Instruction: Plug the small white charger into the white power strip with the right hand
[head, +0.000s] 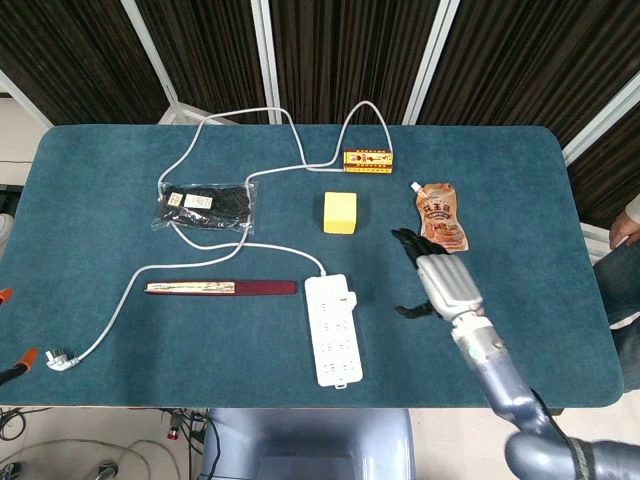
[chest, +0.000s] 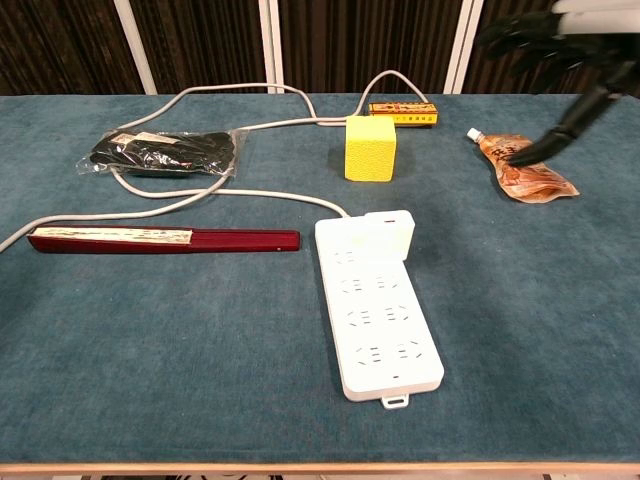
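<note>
The white power strip (head: 333, 335) (chest: 385, 325) lies flat near the table's front edge, its cord running off to the back left. The small white charger (head: 347, 297) (chest: 390, 232) sits on the strip's far right corner, standing up from the sockets. My right hand (head: 445, 280) (chest: 560, 55) hovers well to the right of the strip, raised above the table, fingers spread and holding nothing. It is apart from the charger. The left hand's fingertips show at the head view's left edge.
A yellow block (head: 340, 212) (chest: 370, 148) stands behind the strip. A brown sauce pouch (head: 441, 218) (chest: 525, 165) lies just beyond my right hand. A long dark red box (head: 220, 288) (chest: 160, 240), a black bagged item (head: 208, 205) and a small yellow-red box (head: 368, 160) lie left and behind.
</note>
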